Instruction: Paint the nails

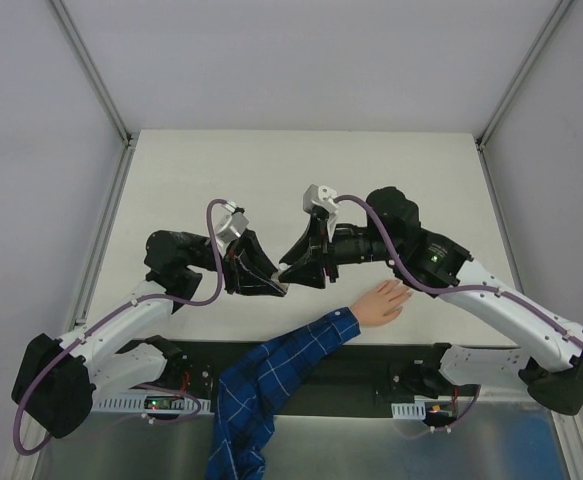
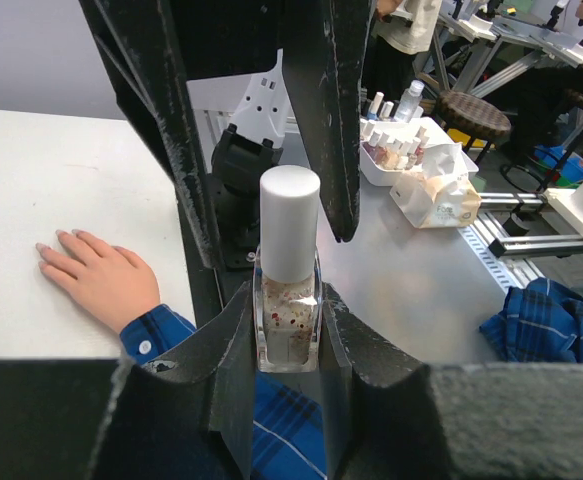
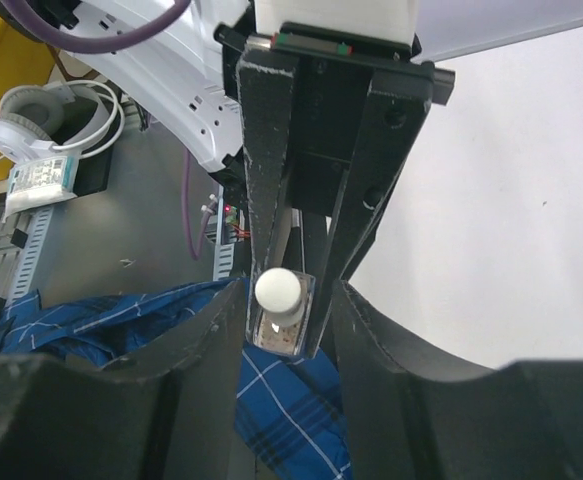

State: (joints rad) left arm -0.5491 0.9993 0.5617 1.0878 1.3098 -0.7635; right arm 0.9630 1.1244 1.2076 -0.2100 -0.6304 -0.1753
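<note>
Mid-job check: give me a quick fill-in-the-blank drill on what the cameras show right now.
1. The left gripper is shut on a nail polish bottle with a ____ cap.
2. The hand lies flat on the table, palm ____.
3. The sleeve is ____ plaid.
4. The right gripper's fingers flank the bottle's ____.

Missing words: white; down; blue; cap

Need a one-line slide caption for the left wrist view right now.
Left gripper clamps a glitter polish bottle upright, white cap between the right gripper's fingers, hand flat on the table.
</note>
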